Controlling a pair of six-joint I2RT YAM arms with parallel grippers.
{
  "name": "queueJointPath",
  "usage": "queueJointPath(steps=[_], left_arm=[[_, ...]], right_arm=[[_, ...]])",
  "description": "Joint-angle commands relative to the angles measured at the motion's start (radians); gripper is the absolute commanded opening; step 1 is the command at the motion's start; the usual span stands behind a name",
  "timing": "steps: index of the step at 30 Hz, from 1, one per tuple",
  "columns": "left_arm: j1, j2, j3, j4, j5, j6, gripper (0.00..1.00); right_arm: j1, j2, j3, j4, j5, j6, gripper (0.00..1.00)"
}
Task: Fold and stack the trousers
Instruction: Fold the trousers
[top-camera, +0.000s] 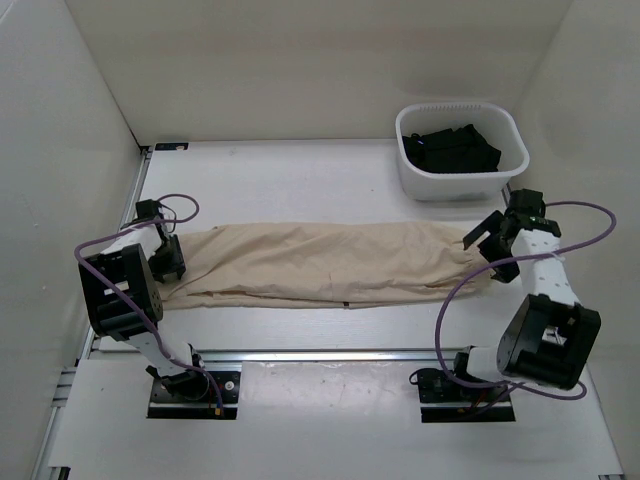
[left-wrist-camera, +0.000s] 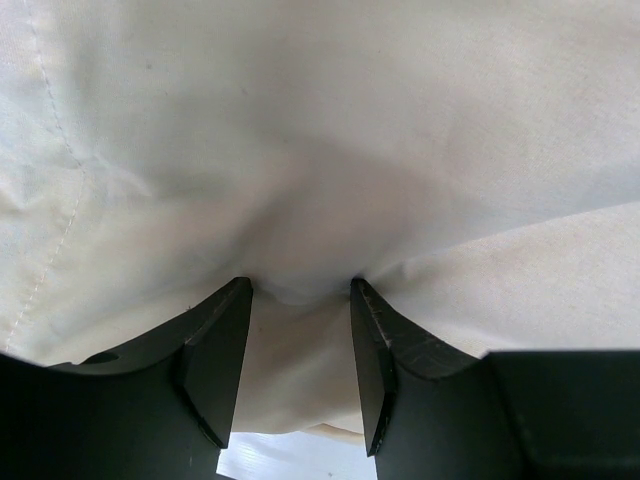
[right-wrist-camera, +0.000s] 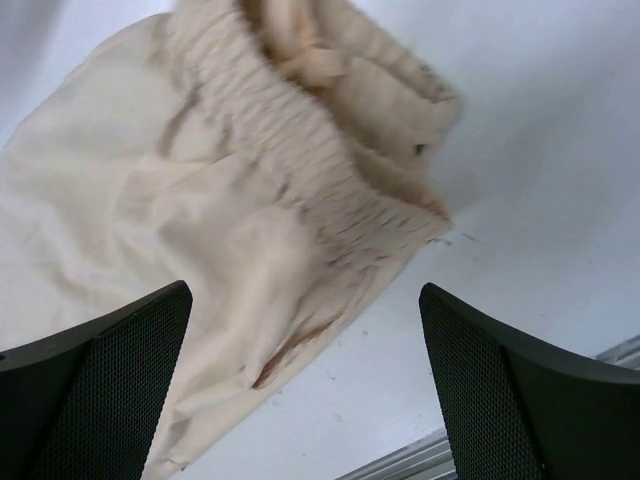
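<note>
I can read no text, label, brand or number in any of my three views. The trousers (top-camera: 320, 265) show only plain cloth. The white basket (top-camera: 455, 187) near the far right corner of the counter (top-camera: 300, 170) carries no print that I can see. A small dark spot (right-wrist-camera: 418, 150) beside the waistband (right-wrist-camera: 290, 150) is perhaps a mark, but it is too blurred to read.
</note>
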Motion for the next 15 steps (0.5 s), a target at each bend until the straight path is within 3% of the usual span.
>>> queueJointPath(steps=[1,3,9,11,12,13,15], left_arm=[[-0.003,-0.004,-0.022,-0.045,0.034,-0.001,0.56],[-0.003,0.007,-0.009,-0.059,0.034,-0.001,0.56],[-0.012,-0.003,0.000,-0.081,0.043,-0.001,0.56],[-0.012,-0.013,0.000,-0.091,0.043,-0.001,0.56],[-0.012,-0.013,0.000,-0.091,0.043,-0.001,0.56],[-0.012,-0.022,-0.009,-0.091,0.043,-0.001,0.56],[-0.012,-0.022,-0.018,-0.091,0.034,-0.001,0.56]], right_arm=[[-0.048,0.131,-0.004,-0.059,0.024,0.051,0.99],[-0.062,0.188,0.009,-0.077,0.038,0.051,0.99],[-0.114,0.340,-0.011,0.107,0.024,0.141,0.99],[-0.123,0.360,-0.031,0.159,0.006,0.154,0.95],[-0.123,0.380,-0.045,0.173,-0.009,0.154,0.90],[-0.132,0.389,-0.045,0.182,-0.023,0.165,0.68],[-0.143,0.400,-0.057,0.196,-0.032,0.165,0.45]])
